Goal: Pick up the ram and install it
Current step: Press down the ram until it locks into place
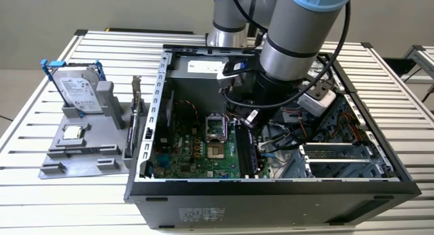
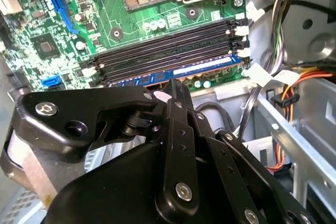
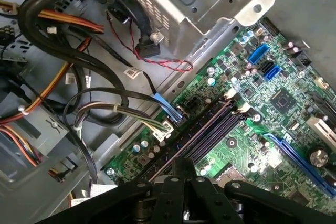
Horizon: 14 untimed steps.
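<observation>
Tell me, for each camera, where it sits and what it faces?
Exterior view: off the arm, above the open computer case, looking down; the arm's grey links show.
Second wrist view: on the wrist, facing the motherboard and the ram in its slot; the black claw shows.
First wrist view: on the wrist, facing cables and the motherboard; claw linkage shows.
Both wrist views share the black memory slots.
</observation>
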Each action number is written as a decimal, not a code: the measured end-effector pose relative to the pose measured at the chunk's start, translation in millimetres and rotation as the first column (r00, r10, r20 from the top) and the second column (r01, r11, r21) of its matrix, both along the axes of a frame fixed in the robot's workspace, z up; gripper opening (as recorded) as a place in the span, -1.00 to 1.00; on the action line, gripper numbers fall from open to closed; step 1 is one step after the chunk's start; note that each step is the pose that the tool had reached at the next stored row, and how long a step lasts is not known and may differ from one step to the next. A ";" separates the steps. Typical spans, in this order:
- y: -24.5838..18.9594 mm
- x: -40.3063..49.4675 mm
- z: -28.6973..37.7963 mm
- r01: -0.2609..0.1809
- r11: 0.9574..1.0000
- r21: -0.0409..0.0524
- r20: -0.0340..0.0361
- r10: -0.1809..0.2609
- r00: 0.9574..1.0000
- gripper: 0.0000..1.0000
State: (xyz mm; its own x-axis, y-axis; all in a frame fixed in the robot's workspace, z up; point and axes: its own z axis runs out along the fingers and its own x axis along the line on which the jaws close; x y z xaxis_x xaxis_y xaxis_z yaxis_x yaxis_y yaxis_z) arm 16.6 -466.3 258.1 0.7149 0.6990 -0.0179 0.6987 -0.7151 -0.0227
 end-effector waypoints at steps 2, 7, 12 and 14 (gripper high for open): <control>0.3 0.0 0.0 -0.021 1.000 0.000 0.000 0.021 1.000 -1.00; 1.3 -0.1 -0.1 -0.076 0.997 0.000 0.000 0.076 0.997 -1.00; 2.1 0.0 -0.7 -0.124 0.992 0.000 0.000 0.124 0.992 -1.00; 2.5 0.0 -0.9 -0.142 0.990 0.000 0.000 0.142 0.990 -1.00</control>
State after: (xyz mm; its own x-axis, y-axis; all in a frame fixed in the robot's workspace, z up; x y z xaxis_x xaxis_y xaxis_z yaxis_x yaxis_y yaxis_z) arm 16.6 -463.8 257.1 0.6084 0.7934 -0.0179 0.7931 -0.6086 -0.0227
